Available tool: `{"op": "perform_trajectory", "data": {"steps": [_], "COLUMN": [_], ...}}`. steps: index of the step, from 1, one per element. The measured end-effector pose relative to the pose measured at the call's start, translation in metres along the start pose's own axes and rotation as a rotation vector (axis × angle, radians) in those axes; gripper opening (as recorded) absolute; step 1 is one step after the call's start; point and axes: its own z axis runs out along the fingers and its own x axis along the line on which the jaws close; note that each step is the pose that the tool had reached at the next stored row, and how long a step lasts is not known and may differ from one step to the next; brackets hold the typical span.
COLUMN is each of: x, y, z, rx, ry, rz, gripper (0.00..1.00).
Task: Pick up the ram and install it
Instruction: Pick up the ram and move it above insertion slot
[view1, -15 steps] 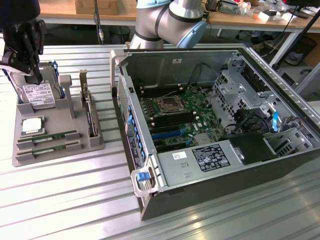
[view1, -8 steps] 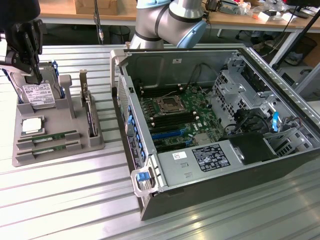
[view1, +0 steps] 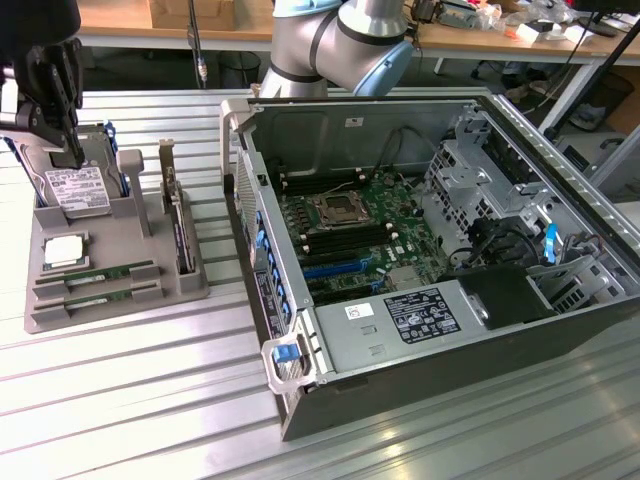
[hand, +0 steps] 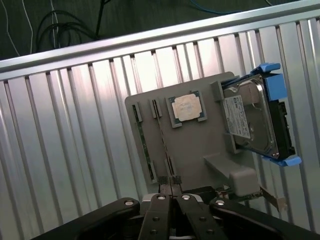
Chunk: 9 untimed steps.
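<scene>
Gripper hangs closed and empty above the tray, near the memory sticks; the ram lies slotted at its near end. A clean pick needs jaws square across the stick's middle, clear of its twin

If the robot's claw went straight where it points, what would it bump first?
Probably the gray tray, near the end of a green memory stick. The shut claw aims there, but depth is hard to judge.
</scene>
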Motion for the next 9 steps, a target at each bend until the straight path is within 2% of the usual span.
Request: {"op": "perform_trajectory", "data": {"steps": [9], "x": [0.0], "y": [0.0], "z": [0.0001], "rx": [-0.0012], "ry": [0.0017], "rz": [-0.059], "gripper": [0.1]}}
